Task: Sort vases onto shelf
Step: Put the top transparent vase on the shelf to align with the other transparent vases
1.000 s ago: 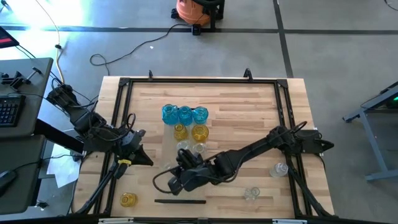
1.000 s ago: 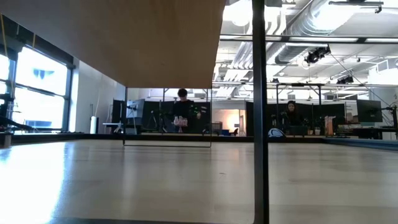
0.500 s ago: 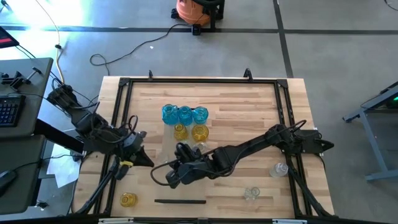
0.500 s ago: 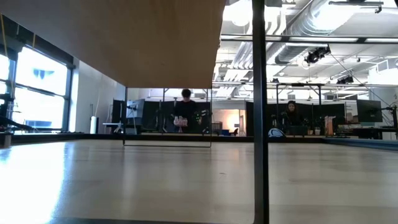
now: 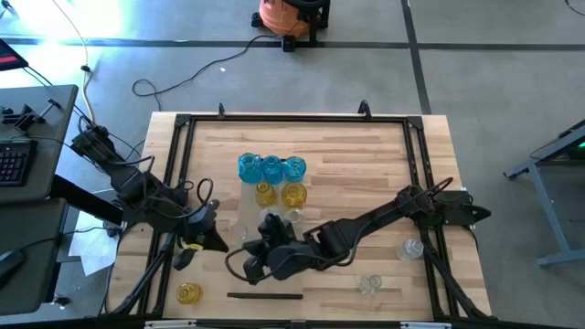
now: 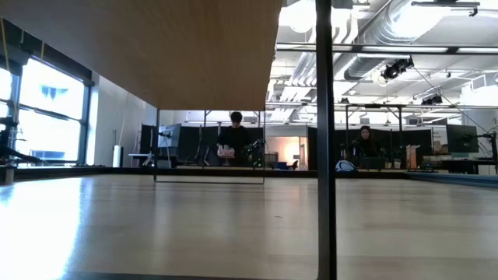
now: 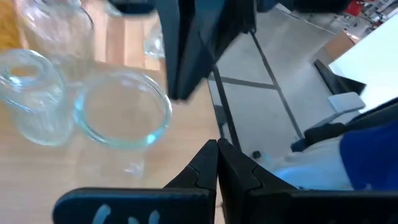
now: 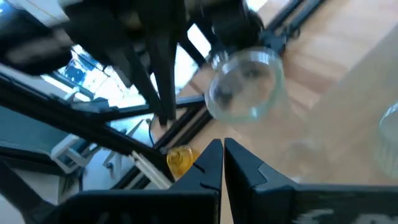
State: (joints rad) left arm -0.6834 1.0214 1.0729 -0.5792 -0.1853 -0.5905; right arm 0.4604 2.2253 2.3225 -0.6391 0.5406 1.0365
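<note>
R gripper (image 5: 249,266) closed, empty; clear vase (image 8: 244,84) lies just ahead.

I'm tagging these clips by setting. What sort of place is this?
Likely a robotics lab or workshop in an open-plan industrial space. A plank table stands on bare concrete floor beside an orange shop vacuum, and the low view shows exposed ceiling ducts over desks with monitors.

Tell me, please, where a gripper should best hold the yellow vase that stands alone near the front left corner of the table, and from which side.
Probably at the narrow neck of the lone yellow vase, coming straight down. It seems upright, and its round body looks harder to pinch.
</note>
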